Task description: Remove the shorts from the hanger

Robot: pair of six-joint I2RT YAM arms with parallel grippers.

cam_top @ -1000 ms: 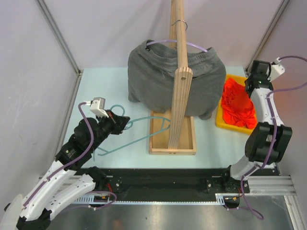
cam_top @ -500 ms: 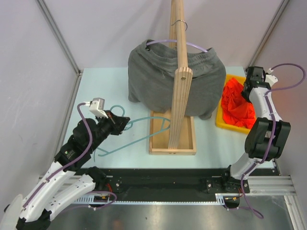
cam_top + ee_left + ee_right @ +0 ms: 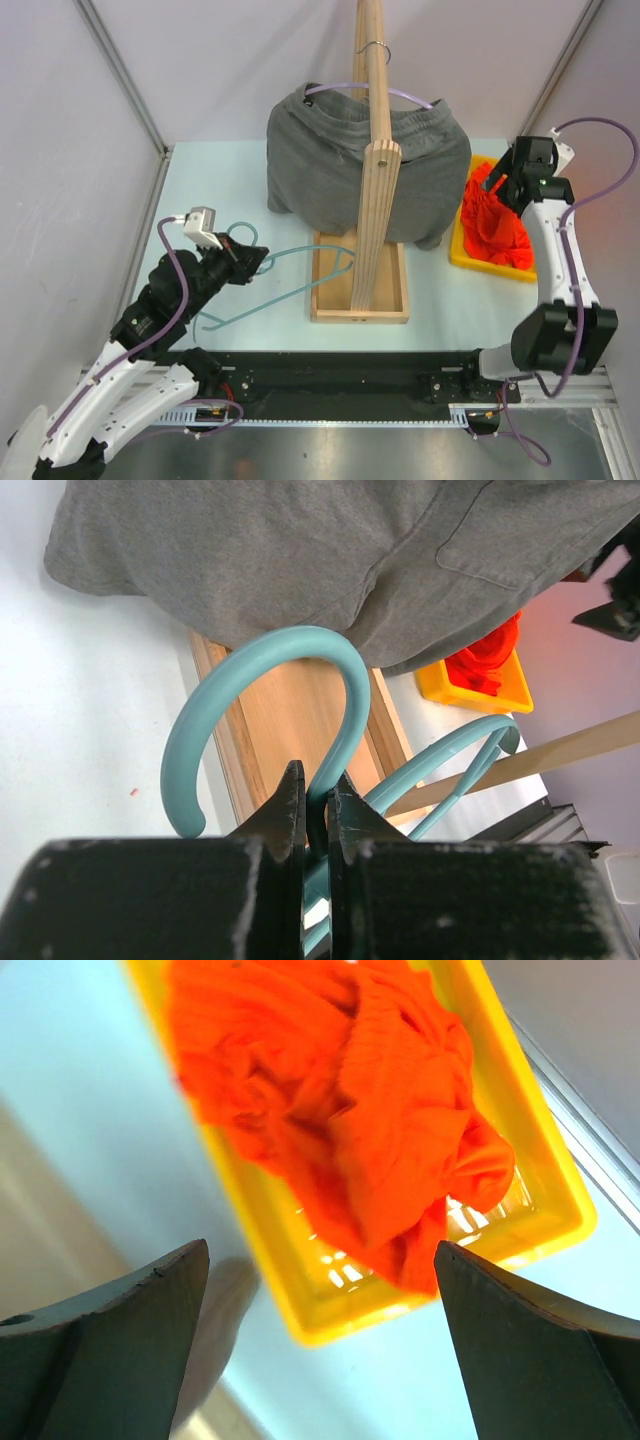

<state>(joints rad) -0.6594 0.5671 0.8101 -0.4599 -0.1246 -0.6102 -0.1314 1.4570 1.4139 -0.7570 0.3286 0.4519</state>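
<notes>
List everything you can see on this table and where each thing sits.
grey shorts: one pair, dark grey, hanging on the lilac hanger at the stand
orange shorts: one pair, orange-red, bunched in the tray
lilac hanger: one, pale purple, inside the grey waistband
teal hanger: one, teal, bare, left of the stand
yellow tray: one, yellow, table's right side
wooden stand: one, light wood, centre
table: one, pale blue
left fingers: black, shut on the teal hanger's hook
right fingers: black, open above the tray

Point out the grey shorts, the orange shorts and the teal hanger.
grey shorts (image 3: 320, 170), top external view, left front panel.
orange shorts (image 3: 340, 1110), right wrist view, bunched middle.
teal hanger (image 3: 280, 643), left wrist view, hook top.
</notes>
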